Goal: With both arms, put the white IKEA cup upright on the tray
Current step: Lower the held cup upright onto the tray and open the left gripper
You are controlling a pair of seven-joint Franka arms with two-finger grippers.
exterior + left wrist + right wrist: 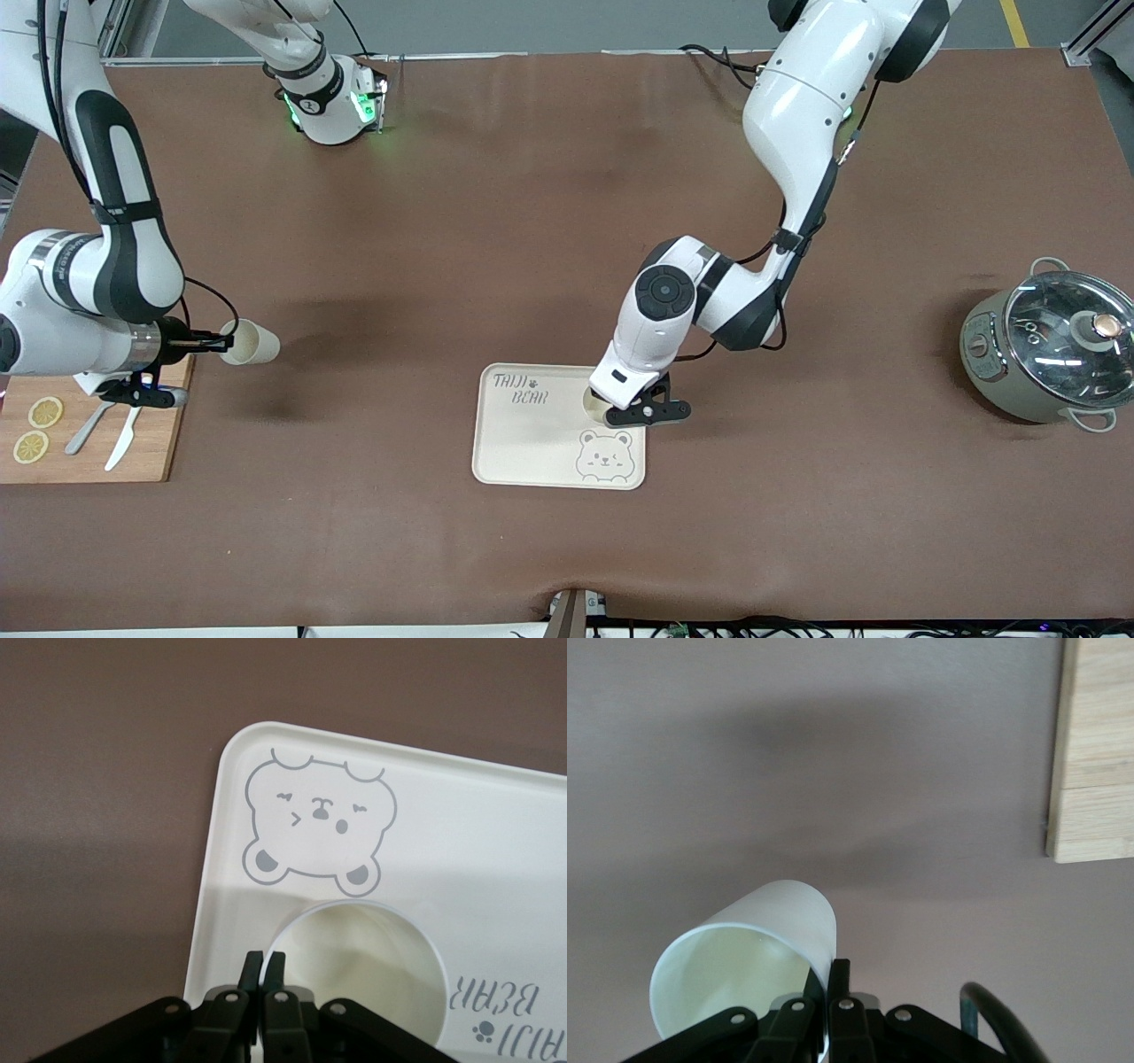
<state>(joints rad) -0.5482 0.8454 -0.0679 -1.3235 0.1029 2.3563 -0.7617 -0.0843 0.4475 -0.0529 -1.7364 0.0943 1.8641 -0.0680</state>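
In the lower centre of the front view the tray (523, 443) lies flat on the brown table (532, 221). One white cup (595, 403) already stands upright on it, mouth up, between the lettering and the bear face. The left gripper (631, 413) is clenched on that cup's rim; in the left wrist view its fingers (254, 970) pinch the wall with the open mouth (372, 974) just beside them. The second cup (251, 343) is at mid-height near the frame's edge at the right arm's end. It is gripped by the rim in the right gripper (217, 341), over bare table beside the wooden cutting board (89, 461). Its long axis lies level, base pointing toward the tray and mouth toward the wrist (so it would need turning before it could stand). The tray is well apart from it, with open brown surface between. The free half of the tray offers room, though the left arm hangs over the bear-face end.
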